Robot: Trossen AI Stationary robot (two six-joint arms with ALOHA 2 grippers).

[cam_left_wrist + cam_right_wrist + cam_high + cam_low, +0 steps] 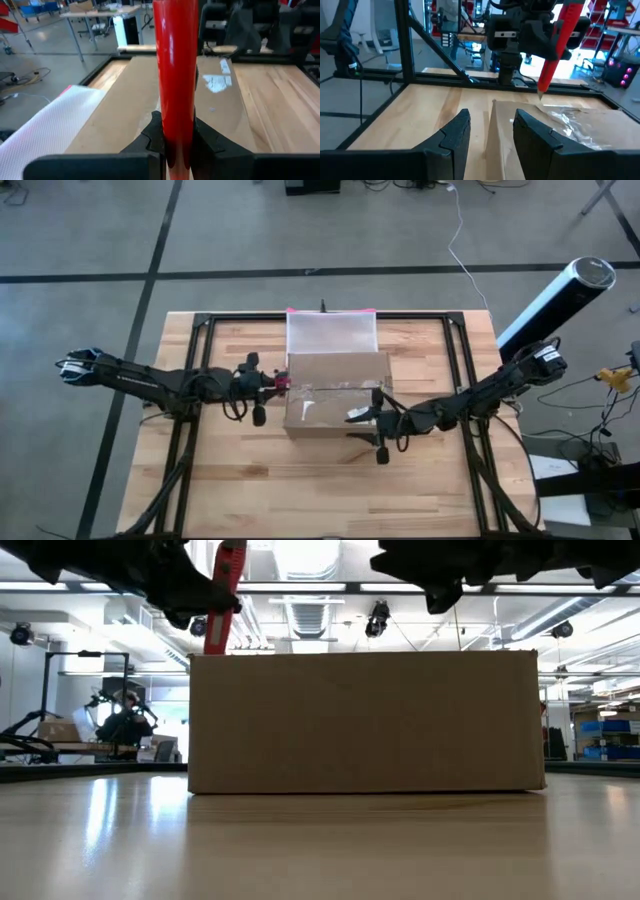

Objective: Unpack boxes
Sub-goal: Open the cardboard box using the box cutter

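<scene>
Brown cardboard box (336,393) parked mid-table, seam still taped, left gripper (172,145) clamped on a red cutter (175,70) with tip at the box's left end, probably for slicing tape, right gripper (489,131) spread open over the right end, likely bracing.

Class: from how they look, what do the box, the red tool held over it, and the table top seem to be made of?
Box: matte brown cardboard, with glossy clear tape along its seam. Red tool: smooth and shiny, probably plastic, clamped in the left gripper. Table: pale wood strips, lightly glossy, reflecting light in the low view.
</scene>
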